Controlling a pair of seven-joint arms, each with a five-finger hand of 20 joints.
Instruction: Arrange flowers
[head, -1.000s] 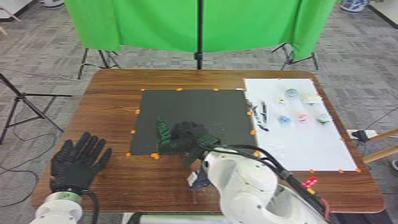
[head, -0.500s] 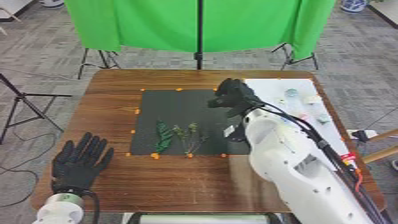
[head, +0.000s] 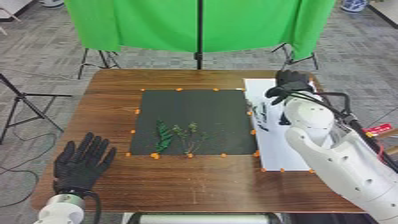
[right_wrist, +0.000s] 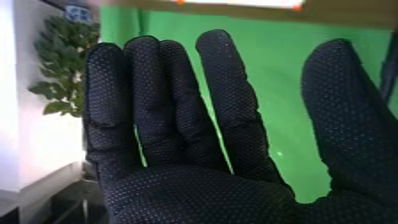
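In the head view my right hand is over the far part of the white sheet, above where small flower heads lie, covering them. The right wrist view has my right hand with straight fingers and the thumb spread apart, holding nothing. My left hand is held open in the air at the table's left side. On the dark mat lie a green leaf sprig and thin budded stems beside it. More dark stems lie on the white sheet's left part.
Orange markers edge the mat and the sheet on the brown table. A green curtain with a dark pole stands beyond the far edge. My right arm crosses the sheet's right side.
My right hand has left the stems on the dark mat and moved away and to the right, over the white sheet. The stems stay on the mat. The left hand has barely moved.
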